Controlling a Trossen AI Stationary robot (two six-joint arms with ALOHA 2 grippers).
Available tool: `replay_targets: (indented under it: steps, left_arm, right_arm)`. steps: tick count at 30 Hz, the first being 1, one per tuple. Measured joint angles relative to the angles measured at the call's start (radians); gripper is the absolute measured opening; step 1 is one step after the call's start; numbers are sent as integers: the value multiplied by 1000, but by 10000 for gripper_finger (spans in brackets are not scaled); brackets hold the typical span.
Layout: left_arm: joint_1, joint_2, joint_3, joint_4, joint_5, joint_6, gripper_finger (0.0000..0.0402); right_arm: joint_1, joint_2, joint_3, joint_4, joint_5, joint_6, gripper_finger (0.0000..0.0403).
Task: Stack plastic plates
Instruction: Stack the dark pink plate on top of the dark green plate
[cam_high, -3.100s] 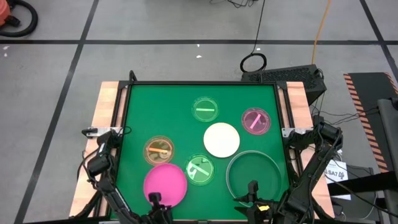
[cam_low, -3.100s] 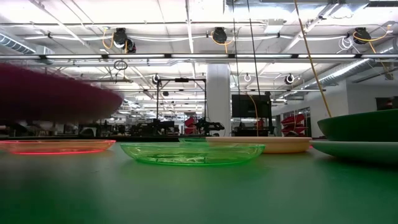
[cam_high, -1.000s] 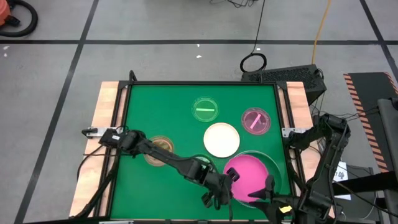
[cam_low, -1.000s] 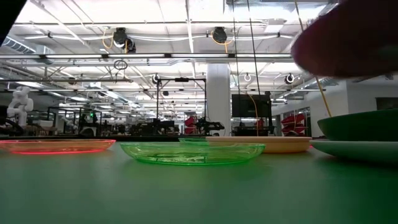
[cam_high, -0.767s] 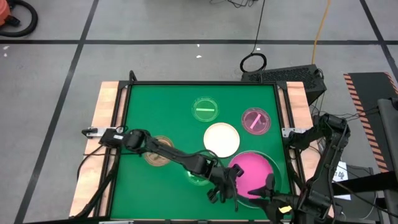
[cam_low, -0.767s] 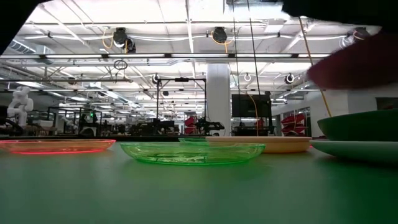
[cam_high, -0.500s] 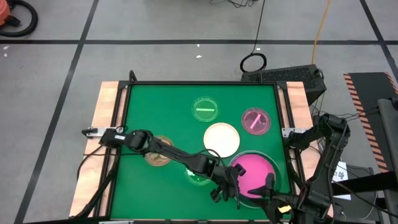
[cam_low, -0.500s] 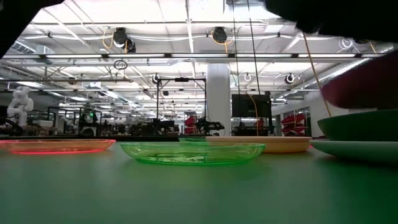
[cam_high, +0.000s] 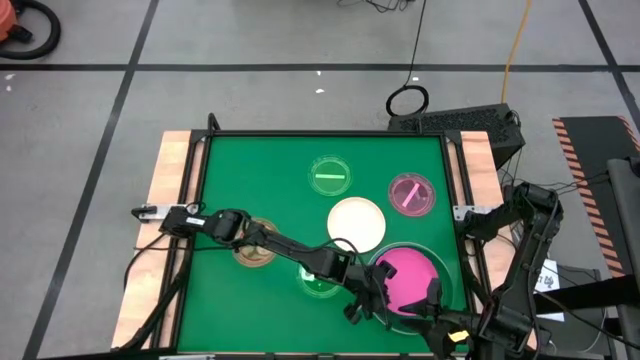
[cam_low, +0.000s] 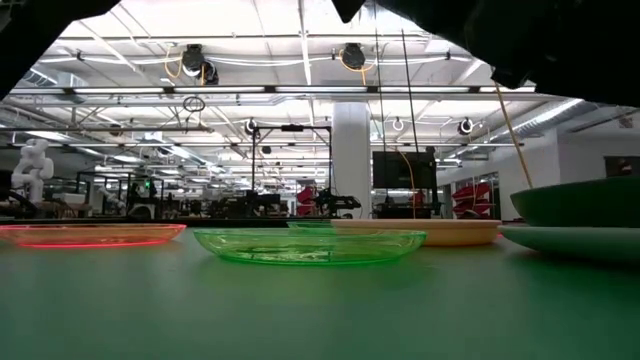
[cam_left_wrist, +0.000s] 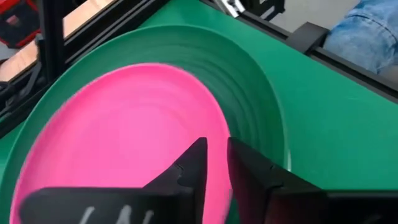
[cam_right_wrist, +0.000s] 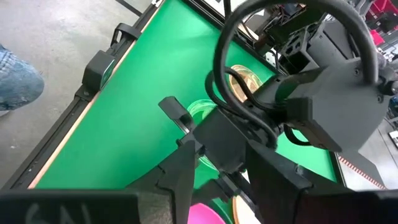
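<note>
Left claw (cam_high: 368, 303) reaches across the green worktop (cam_high: 260, 180) to the near right corner, sitting at the near-left edge of the pink plate (cam_high: 405, 281). Left wrist view shows its fingers (cam_left_wrist: 189, 171) with a narrow gap between them, just over the pink plate's rim — no clear grip on it. The pink plate lies inside the dark green plate (cam_high: 444, 272), which shows as a ring around it; in the low view the dark green plate sits on a pale blue plate (cam_low: 575, 243).

Right claw (cam_high: 432, 300) waits at the near edge just beside that stack, fingers (cam_right_wrist: 180, 171) parted fairly wide, holding nothing.

Rest of the plates are spread flat on the worktop: cream-white plate (cam_high: 356, 224) just behind the stack, small pink translucent plate (cam_high: 411, 194) to its right rear, small green translucent plate (cam_high: 330, 176) further back toward the centre, another small green plate (cam_high: 318, 283) partly under the left arm, small orange plate (cam_high: 252, 250) on the left, also partly covered by the arm.

Jeans of a person (cam_left_wrist: 367, 34) show beyond the worktop edge in the left wrist view.
</note>
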Motion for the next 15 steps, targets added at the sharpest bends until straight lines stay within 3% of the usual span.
replay_targets:
  steps: [11,15]
  left_arm:
    - [0,0,0,34,-49,-53,101]
    - [1,0,46,-83,-79,-51,102]
  right_arm:
    - [0,0,0,0,0,0,134]
    - [0,0,0,-4,-1,13,134]
